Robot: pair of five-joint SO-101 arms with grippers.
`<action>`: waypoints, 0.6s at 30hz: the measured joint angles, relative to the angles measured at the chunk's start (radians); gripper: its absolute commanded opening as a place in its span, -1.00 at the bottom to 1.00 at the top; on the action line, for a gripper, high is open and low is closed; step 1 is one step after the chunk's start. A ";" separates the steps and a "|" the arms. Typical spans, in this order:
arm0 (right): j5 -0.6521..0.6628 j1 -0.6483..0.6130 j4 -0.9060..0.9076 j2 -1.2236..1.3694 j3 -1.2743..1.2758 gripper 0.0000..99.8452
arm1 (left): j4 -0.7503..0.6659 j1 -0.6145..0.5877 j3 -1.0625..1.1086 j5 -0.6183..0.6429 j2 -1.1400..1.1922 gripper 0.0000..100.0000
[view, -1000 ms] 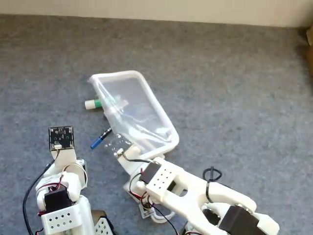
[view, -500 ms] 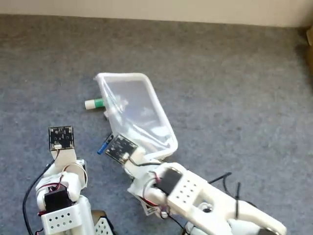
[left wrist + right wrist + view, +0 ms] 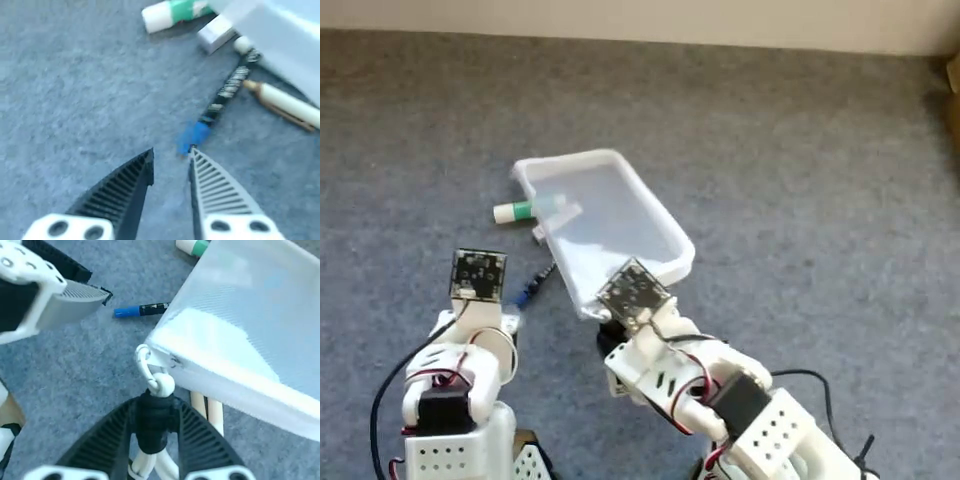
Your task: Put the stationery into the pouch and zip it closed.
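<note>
The clear white-edged pouch [image 3: 610, 215] lies on the grey carpet. My right gripper [image 3: 155, 407] is shut on the black zipper pull [image 3: 152, 427], which has a white cord ring, at the pouch's near corner [image 3: 172, 357]. My left gripper [image 3: 170, 157] stands open just above the carpet. Its fingertips [image 3: 196, 159] are close to the blue cap of a black pen [image 3: 222, 97]. Beside the pouch lie a green-and-white glue stick [image 3: 523, 210], a white eraser [image 3: 215, 34] and a cream pen [image 3: 287, 105]. Two cream sticks [image 3: 207, 407] poke out from under the pouch.
Grey carpet [image 3: 800, 150] stretches open to the far side and to the right of the pouch. A pale wall edge [image 3: 640, 20] runs along the back. The left arm's fingers [image 3: 70, 297] sit close to the pouch corner in the right wrist view.
My right arm has lifted and turned, dragging the pouch's near corner so the pouch rotated. My left arm has moved right, toward the blue-capped pen.
</note>
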 measured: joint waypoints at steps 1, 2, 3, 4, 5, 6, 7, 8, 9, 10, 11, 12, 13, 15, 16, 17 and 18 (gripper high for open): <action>0.000 0.008 -0.025 -0.028 0.029 -0.99 | 0.000 0.015 -0.011 0.002 0.000 -0.49; 0.000 0.017 -0.052 -0.051 0.061 -0.99 | 0.000 0.034 -0.021 0.014 0.000 -0.44; 0.000 0.021 -0.075 -0.075 0.089 -0.99 | 0.000 0.054 -0.031 0.037 0.000 -0.40; 0.000 0.025 -0.095 -0.095 0.114 -0.99 | 0.000 0.071 -0.041 0.068 0.000 -0.37; 0.000 0.026 -0.109 -0.117 0.130 -0.99 | 0.000 0.086 -0.055 0.095 0.003 -0.36; 0.000 0.026 -0.117 -0.137 0.141 -0.99 | 0.000 0.098 -0.069 0.121 0.003 -0.36; 0.000 0.031 -0.124 -0.153 0.149 -0.99 | 0.000 0.107 -0.084 0.140 0.002 -0.36; 0.000 0.035 -0.127 -0.172 0.157 -0.99 | 0.000 0.114 -0.100 0.152 0.000 -0.36; 0.000 0.041 -0.127 -0.186 0.161 -0.99 | 0.000 0.124 -0.115 0.160 -0.002 -0.36; 0.000 0.046 -0.127 -0.198 0.161 -0.99 | 0.000 0.137 -0.127 0.163 -0.005 -0.36; 0.000 0.052 -0.127 -0.209 0.161 -0.99 | 0.000 0.150 -0.137 0.167 -0.006 -0.36; 0.000 0.055 -0.127 -0.218 0.161 -0.99 | 0.000 0.163 -0.141 0.170 -0.006 -0.36; 0.000 0.058 -0.127 -0.222 0.161 -0.99 | 0.000 0.173 -0.144 0.178 -0.006 -0.36; 0.000 0.064 -0.129 -0.229 0.161 -0.99 | 0.000 0.195 -0.149 0.195 -0.006 -0.36; 0.000 0.066 -0.129 -0.230 0.161 -0.99 | 0.000 0.206 -0.149 0.196 -0.006 -0.36; 0.000 0.066 -0.129 -0.230 0.161 -0.99 | 0.000 0.216 -0.149 0.199 -0.006 -0.36; 0.000 0.066 -0.129 -0.230 0.161 -0.99 | 0.002 0.224 -0.149 0.203 -0.006 -0.36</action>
